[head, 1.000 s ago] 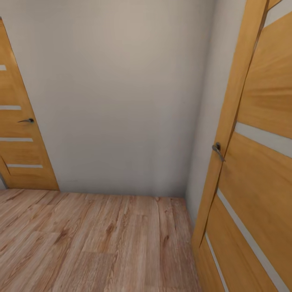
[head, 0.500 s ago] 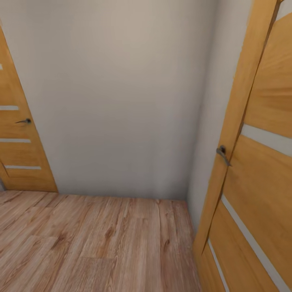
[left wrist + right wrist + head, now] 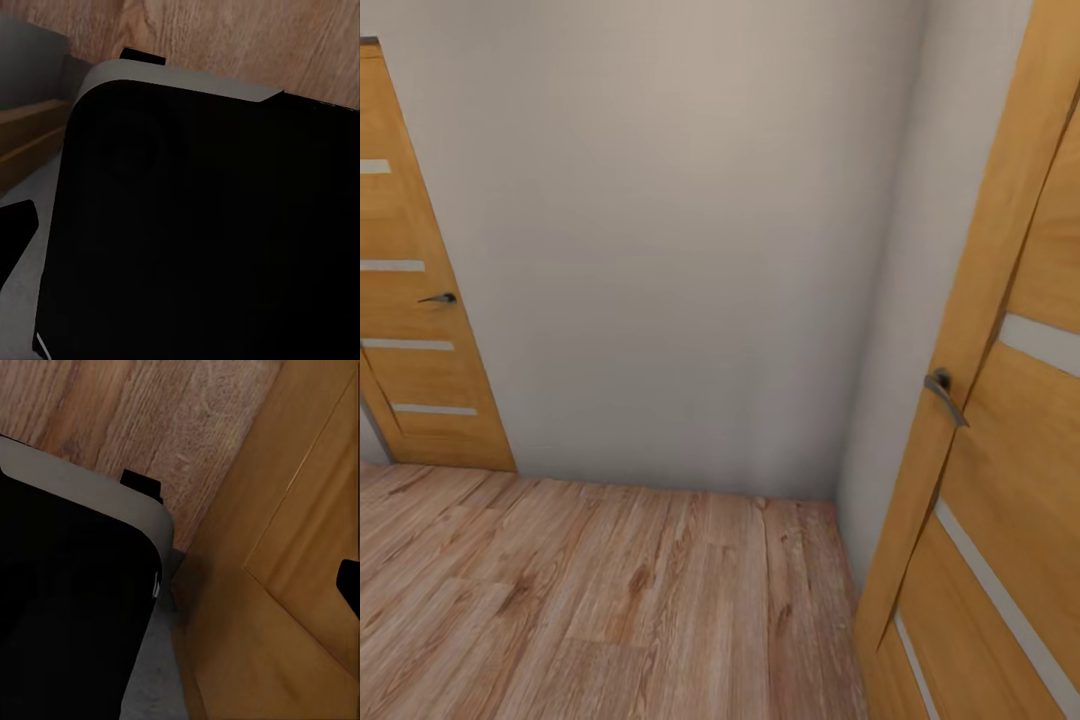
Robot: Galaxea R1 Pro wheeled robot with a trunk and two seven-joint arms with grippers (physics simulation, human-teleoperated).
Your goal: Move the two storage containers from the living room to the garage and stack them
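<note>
The head view looks down into a corner of a room with a light wood-plank floor (image 3: 610, 590) meeting a plain pale grey wall (image 3: 680, 250). The planks run up to the foot of that wall. At the left end of the wall stands a wooden door (image 3: 415, 300) with pale horizontal strips and a small dark lever handle (image 3: 438, 298). Along the right edge of the floor a second wooden door (image 3: 1000, 430) of the same make stands close to the camera, its metal lever handle (image 3: 943, 392) on the near edge, beside a pale side wall (image 3: 920, 300).

The left wrist view has a dark, rounded robot body panel (image 3: 202, 225) with a light grey rim, above wood planks. The right wrist view has a like dark panel (image 3: 67, 607) beside the planks and the door's lower wood face (image 3: 285, 585).

Whether either pincer stands apart or together cannot be told from these pictures.
</note>
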